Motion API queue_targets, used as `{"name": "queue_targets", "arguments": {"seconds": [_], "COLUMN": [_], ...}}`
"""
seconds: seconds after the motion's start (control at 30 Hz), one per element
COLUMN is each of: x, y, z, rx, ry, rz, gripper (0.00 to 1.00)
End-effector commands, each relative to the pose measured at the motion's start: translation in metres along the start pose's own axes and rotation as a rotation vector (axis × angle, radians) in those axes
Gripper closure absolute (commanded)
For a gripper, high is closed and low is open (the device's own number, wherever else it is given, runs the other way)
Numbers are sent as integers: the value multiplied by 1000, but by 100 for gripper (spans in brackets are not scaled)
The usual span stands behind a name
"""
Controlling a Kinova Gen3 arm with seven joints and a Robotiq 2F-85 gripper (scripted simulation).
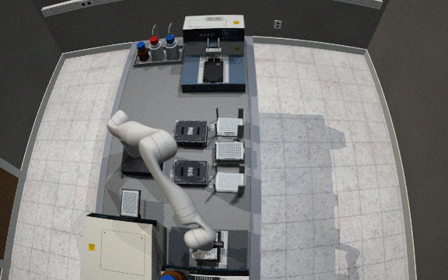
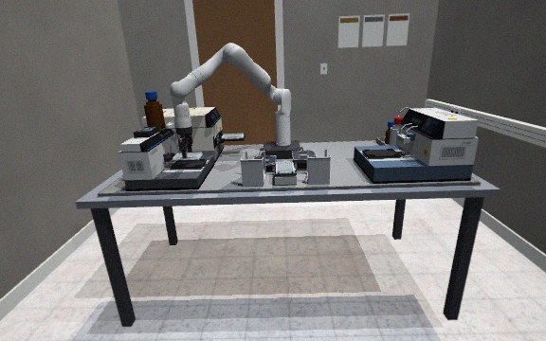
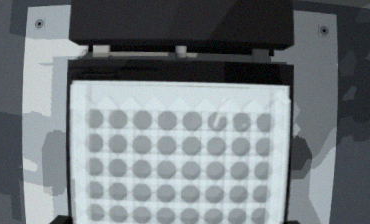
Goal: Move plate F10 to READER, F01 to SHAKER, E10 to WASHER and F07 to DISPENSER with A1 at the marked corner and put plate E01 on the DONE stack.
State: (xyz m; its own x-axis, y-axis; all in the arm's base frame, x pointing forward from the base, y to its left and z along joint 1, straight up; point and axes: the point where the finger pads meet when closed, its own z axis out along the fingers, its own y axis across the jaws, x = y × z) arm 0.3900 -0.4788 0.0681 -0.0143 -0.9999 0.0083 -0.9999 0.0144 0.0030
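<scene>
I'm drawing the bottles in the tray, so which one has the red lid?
The middle bottle. Its lid is red, but the brown bottle and other grey bottle beside it have blue lids.

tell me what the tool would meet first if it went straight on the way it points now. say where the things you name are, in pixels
The tool point(image 1: 214, 246) point(image 2: 184, 153) point(image 3: 176, 220) points down, holding a white plate point(image 1: 204, 255) point(image 2: 194, 155) point(image 3: 178, 155). That plate would probably meet the black nest point(image 2: 189, 164) point(image 3: 178, 70) below first; the remaining gap is unclear.
</scene>
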Motion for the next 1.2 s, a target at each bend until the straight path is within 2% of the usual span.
{"name": "queue_targets", "arguments": {"seconds": [0.0,0.63,1.17], "x": [1,0,0], "y": [-1,-1,0], "z": [1,21,18], "rx": [5,6,2], "ry": [1,-1,1], "rz": [-1,-1,0], "gripper": [6,6,6]}}
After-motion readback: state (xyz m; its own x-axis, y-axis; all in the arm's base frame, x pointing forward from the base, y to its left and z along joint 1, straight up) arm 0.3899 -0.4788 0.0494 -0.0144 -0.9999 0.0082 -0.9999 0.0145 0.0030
